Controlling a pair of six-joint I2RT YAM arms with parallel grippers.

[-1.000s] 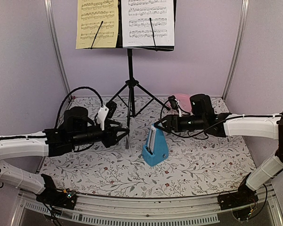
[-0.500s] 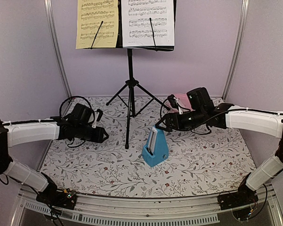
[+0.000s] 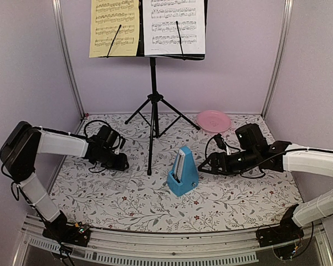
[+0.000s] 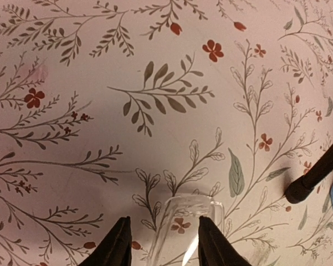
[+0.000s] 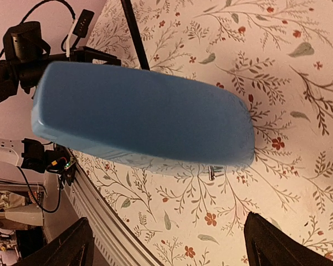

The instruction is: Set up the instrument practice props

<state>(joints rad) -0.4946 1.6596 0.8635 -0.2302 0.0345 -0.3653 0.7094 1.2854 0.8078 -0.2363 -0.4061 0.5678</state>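
Our right pincer [image 3: 206, 165] gapes wide, holding nothing. The blue metronome [image 3: 183, 172] stands upright on the surface [image 3: 238, 197] just to its left, clear of the fingertips and nearer this arm. Our left pincer [image 3: 123, 164], part-spread around a clear object, sits beyond the music stand [image 3: 153, 100], which carries the pale-yellow sheet [image 3: 114, 27] and the white sheet [image 3: 173, 25].

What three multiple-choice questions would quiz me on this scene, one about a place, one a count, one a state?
1. Where is the metronome? A on the floral cloth; B up on the music stand; C off the table.
2. How many sheets sit on the music stand? A one; B two; C three.
3. The right gripper is: A shut on the metronome; B shut on a sheet; C open.
A: it stands upright on the cloth. B: one pale-yellow sheet, one white sheet. C: its fingers stand wide apart.
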